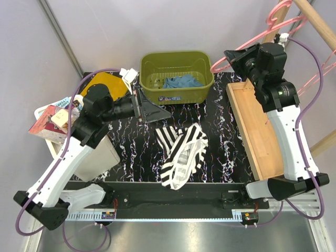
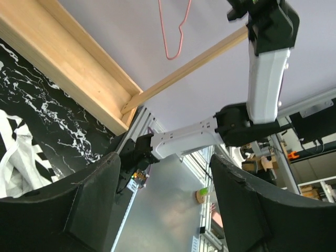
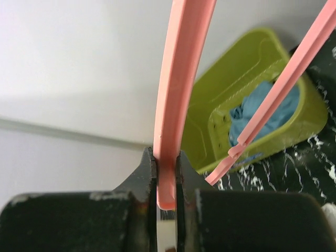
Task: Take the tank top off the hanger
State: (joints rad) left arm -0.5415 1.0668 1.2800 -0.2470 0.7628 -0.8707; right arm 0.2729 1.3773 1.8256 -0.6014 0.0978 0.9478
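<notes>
Grip first: right hand (image 3: pixel 165 173) is clamped tight on the lower bar of the pink hanger (image 3: pixel 176 94), pads pressed flat against either face of the plastic, and it carries the hanger high over the far right corner of the counter (image 1: pixel 220 121). No fabric shows on the parts of the hanger in view. Left hand (image 2: pixel 165 205) stands apart and empty, held above the counter just in front of the green basket (image 1: pixel 173 55), which has a blue cloth (image 1: pixel 178 82) in it. The tank top (image 1: pixel 184 152), black-and-white striped, lies crumpled on the counter near the middle, well apart from both hands and from the hanger. A long wooden tray (image 1: pixel 257 131) sits along the right side; behind it a slanted wooden rail (image 1: pixel 315 21) carries more pink hangers. Reading: the separating step looks finished, garment down and hanger free, so what is in hand now is disposal of the hanger. The next move probably calls for the right arm to take the hanger to the rail or set it aside without sweeping over the garment, then loosen its grip; the left hand likely needs only to stay clear.
</notes>
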